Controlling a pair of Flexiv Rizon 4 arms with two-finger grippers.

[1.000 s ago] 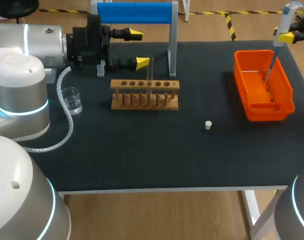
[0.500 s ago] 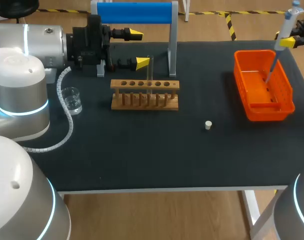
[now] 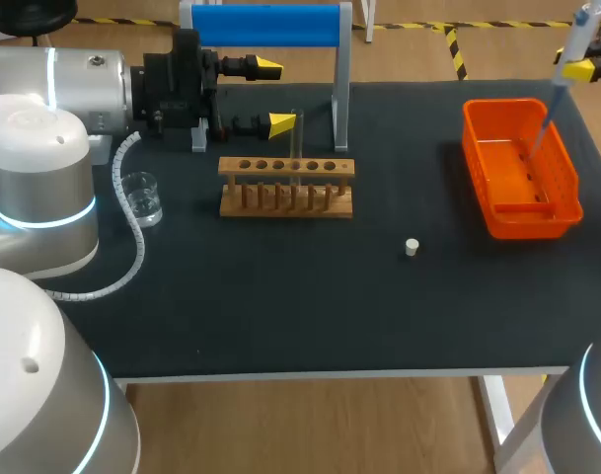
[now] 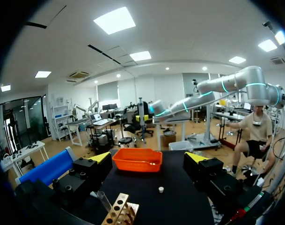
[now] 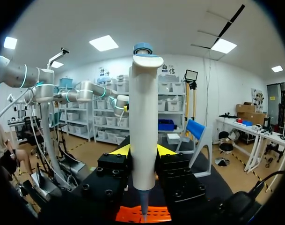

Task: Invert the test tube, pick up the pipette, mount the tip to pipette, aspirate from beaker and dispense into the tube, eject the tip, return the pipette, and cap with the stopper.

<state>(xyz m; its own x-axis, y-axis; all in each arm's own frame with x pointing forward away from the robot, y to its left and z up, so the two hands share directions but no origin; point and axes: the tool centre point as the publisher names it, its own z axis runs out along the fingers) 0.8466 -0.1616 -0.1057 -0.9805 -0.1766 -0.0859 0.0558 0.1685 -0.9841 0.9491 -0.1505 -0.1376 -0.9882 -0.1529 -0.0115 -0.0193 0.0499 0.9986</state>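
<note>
My right gripper (image 3: 580,69) is shut on the white pipette (image 3: 566,61) at the table's far right corner; the pipette's thin lower end hangs over the orange bin (image 3: 522,212). In the right wrist view the pipette (image 5: 143,126) stands upright between the yellow tips of the gripper (image 5: 143,151), above the bin (image 5: 128,215). A glass test tube (image 3: 296,146) stands in the wooden rack (image 3: 286,188). My left gripper (image 3: 275,96) is open just behind the rack, holding nothing. The beaker (image 3: 142,196) sits left of the rack. A small white stopper (image 3: 412,247) lies on the table.
A blue roller stand (image 3: 270,25) rises at the back, right behind my left gripper. In the left wrist view the rack (image 4: 118,212) and tube (image 4: 104,201) lie under the open gripper (image 4: 149,159), with the stopper (image 4: 161,189) and bin (image 4: 137,160) ahead.
My right gripper has carried the pipette a little to the right and farther back over the bin. The left arm has kept still.
</note>
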